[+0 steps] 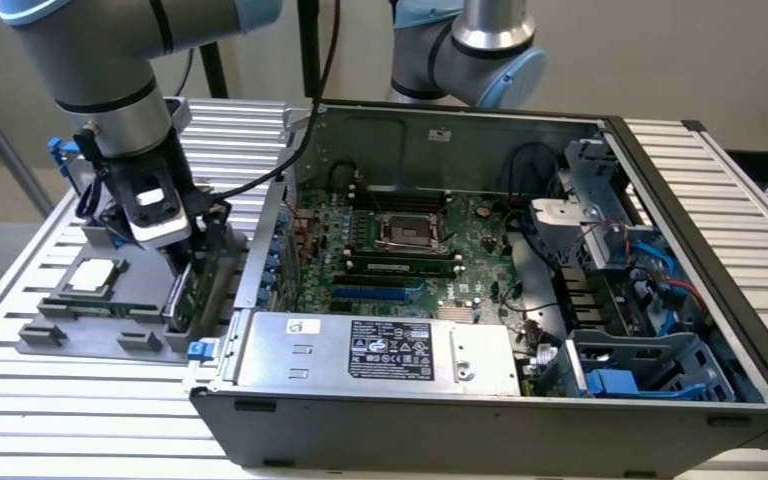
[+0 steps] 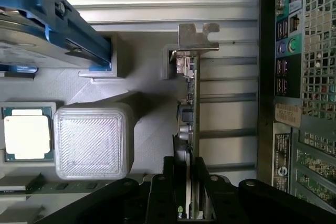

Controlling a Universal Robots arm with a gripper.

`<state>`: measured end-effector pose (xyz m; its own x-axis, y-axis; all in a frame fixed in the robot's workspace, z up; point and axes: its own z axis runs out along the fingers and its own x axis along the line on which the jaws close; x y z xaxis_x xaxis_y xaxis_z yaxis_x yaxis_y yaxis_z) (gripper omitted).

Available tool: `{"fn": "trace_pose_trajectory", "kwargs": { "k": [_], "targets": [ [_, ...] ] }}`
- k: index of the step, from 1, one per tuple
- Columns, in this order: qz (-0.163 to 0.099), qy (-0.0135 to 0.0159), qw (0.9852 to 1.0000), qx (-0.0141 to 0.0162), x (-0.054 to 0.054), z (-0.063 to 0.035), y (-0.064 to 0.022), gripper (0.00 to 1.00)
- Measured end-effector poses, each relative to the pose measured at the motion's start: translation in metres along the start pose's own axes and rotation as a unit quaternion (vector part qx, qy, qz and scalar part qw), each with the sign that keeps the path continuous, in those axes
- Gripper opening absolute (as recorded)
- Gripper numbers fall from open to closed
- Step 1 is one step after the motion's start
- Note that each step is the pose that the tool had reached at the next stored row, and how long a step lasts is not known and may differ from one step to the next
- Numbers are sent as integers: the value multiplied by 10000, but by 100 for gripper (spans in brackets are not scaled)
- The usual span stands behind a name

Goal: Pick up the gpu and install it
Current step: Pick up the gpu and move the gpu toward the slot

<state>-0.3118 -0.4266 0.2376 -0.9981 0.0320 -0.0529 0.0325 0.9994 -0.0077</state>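
The gpu point(image 1: 185, 292) stands on edge in a grey fixture point(image 1: 104, 335) just outside the open computer case, on the exterior view's left. In the wrist view the gpu point(image 2: 191, 93) is seen edge-on, a thin green board with its silver bracket point(image 2: 197, 36) at the far end. My gripper point(image 1: 191, 265) comes down from above onto the card's top edge. The wrist view shows my gripper point(image 2: 190, 205) with a black finger point(image 2: 171, 182) pressed against each face of the card, shut on it. The card still sits in its fixture slot.
The fixture also holds a square silver processor chip point(image 1: 95, 275) and a hard drive with blue rails point(image 2: 37, 30). The open case point(image 1: 518, 420) lies close beside the gpu, with motherboard point(image 1: 398, 240) and power supply point(image 1: 371, 352) inside. A second arm point(image 1: 471, 50) stands behind it.
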Motion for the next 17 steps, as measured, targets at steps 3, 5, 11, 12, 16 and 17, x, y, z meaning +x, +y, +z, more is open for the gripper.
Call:
{"fn": "trace_pose_trajectory", "kwargs": {
  "k": [3,5,11,12,16,17],
  "targets": [
    [-165,16,9999,-8,0,3,0,27],
    [-224,33,9997,-12,0,5,0,27],
    [-229,39,9997,-12,0,5,0,27],
    [-230,40,9997,-12,0,5,0,27],
    [-229,51,9997,-14,-3,-55,1,27],
    [-230,59,9997,-12,-5,-91,0,27]
  ]
}}
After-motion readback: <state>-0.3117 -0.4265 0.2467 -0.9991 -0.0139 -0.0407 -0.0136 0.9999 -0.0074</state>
